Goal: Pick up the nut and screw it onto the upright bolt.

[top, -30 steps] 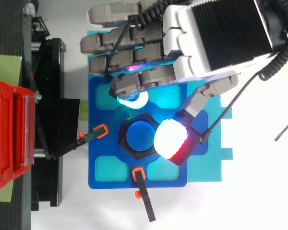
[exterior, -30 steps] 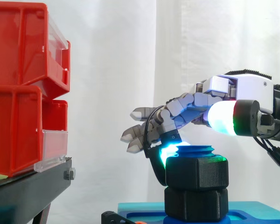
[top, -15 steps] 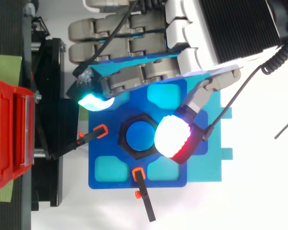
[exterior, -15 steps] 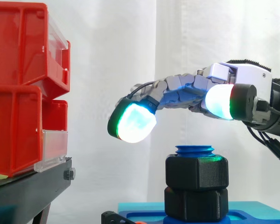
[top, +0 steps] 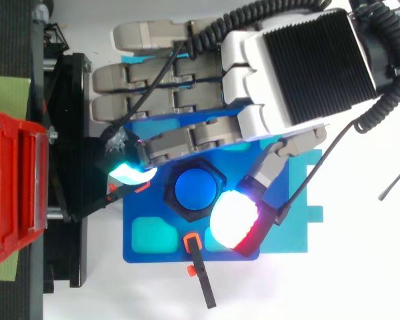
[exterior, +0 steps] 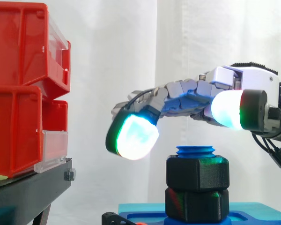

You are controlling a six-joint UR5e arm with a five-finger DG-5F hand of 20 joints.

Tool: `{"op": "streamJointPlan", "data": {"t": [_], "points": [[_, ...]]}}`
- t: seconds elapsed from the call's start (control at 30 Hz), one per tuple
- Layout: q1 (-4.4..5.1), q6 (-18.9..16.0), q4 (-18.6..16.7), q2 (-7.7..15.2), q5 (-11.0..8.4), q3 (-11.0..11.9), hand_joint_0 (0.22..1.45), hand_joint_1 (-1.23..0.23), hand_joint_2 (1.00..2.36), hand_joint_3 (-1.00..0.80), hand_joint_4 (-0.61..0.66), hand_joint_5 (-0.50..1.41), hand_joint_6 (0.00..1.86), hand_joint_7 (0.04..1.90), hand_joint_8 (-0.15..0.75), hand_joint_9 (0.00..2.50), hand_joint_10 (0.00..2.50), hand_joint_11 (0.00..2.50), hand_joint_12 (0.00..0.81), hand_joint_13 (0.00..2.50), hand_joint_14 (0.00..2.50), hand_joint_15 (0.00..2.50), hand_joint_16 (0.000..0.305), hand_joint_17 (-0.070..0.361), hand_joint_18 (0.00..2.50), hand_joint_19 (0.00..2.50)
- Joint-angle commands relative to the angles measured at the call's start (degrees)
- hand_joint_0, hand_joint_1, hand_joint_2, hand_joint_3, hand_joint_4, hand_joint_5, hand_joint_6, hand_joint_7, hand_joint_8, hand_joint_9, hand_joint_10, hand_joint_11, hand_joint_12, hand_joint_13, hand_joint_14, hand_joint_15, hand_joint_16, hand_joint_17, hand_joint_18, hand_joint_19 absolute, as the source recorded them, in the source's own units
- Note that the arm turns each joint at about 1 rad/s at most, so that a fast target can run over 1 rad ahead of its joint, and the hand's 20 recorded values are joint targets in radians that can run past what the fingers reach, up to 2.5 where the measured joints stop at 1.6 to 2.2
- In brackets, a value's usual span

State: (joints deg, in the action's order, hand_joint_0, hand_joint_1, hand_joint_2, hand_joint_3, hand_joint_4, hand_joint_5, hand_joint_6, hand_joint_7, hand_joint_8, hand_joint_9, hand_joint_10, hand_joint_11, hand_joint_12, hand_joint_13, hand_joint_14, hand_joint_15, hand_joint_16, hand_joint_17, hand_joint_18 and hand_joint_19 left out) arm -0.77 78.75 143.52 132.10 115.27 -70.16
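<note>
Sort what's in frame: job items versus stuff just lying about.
Job:
- black nut, sitting on the bolt
- blue bolt, upright
- hand, open above them, holding nothing
- blue fixture plate under the bolt

Lying about:
- red bins
- black stand
- orange-tipped clamps
- white curtain

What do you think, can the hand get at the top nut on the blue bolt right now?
Probably yes: the open hand hovers just above the top nut on the blue bolt, with nothing between them.
</note>
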Motion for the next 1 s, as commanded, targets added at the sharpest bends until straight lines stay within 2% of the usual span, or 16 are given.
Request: {"op": "streamJointPlan", "data": {"t": [0.0,0.23,0.4,0.67,0.97], "points": [[0.42,0.08,2.56,0.00,-0.40,-0.06,0.49,-0.13,1.00,-0.50,0.13,-0.22,0.50,0.86,0.216,0.33,0.00,0.00,0.312,0.20,0.00,0.00,0.038,0.086,0.00,0.00],[0.51,0.35,3.35,0.00,-1.63,-0.06,0.49,-0.12,1.00,-0.50,0.15,-0.20,0.50,1.01,0.225,0.36,0.00,0.00,0.313,0.21,0.00,0.00,0.038,0.086,0.00,0.00],[0.51,0.44,3.70,0.00,-1.63,-0.06,0.49,-0.12,1.00,-0.50,0.15,-0.19,0.50,1.10,0.232,0.39,0.00,0.00,0.314,0.23,0.00,0.00,0.038,0.085,0.00,0.00],[0.07,0.35,3.61,0.00,-1.54,-0.06,0.50,-0.12,1.00,-0.50,0.14,-0.16,0.50,1.35,0.244,0.43,0.00,0.00,0.315,0.26,0.00,0.00,0.037,0.084,0.00,0.00],[-0.37,0.35,3.35,0.00,-1.46,-0.06,0.50,-0.13,1.00,-0.50,0.15,-0.17,0.61,1.22,0.253,0.47,0.00,0.00,0.313,0.28,0.00,0.00,0.037,0.083,0.00,0.00]]}}
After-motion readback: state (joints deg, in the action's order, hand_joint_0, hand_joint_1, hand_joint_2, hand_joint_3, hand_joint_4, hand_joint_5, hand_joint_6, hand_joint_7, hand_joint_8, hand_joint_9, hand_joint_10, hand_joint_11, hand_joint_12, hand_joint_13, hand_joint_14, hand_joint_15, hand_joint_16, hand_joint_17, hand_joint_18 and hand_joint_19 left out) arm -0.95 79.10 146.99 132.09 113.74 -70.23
